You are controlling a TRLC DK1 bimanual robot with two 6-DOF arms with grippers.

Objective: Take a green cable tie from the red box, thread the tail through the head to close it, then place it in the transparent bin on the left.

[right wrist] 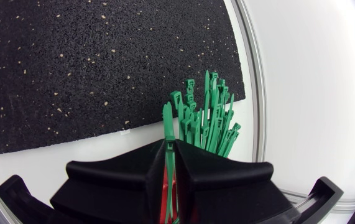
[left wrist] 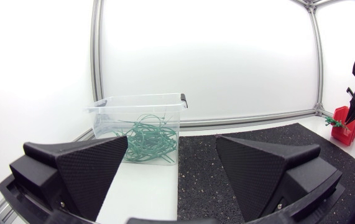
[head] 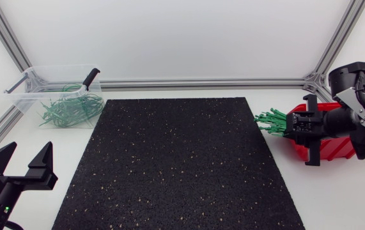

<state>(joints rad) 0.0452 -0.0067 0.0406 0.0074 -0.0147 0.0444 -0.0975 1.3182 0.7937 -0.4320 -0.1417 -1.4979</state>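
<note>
where the black mat (head: 176, 166) serves as our landmark, we find the red box (head: 335, 148) just off its right edge, a bundle of green ties (head: 271, 120) fanning out of the box towards the mat. our right gripper (right wrist: 170, 149) sits at the box, fingers pressed together on one green cable tie (right wrist: 168, 127) standing between them at the bundle. beyond the mat's far left corner we mark the transparent bin (head: 22, 99), with more green ties (head: 70, 110) lying inside. off the mat's near left corner, our left gripper (left wrist: 171, 152) rests with fingers spread wide, holding nothing.
</note>
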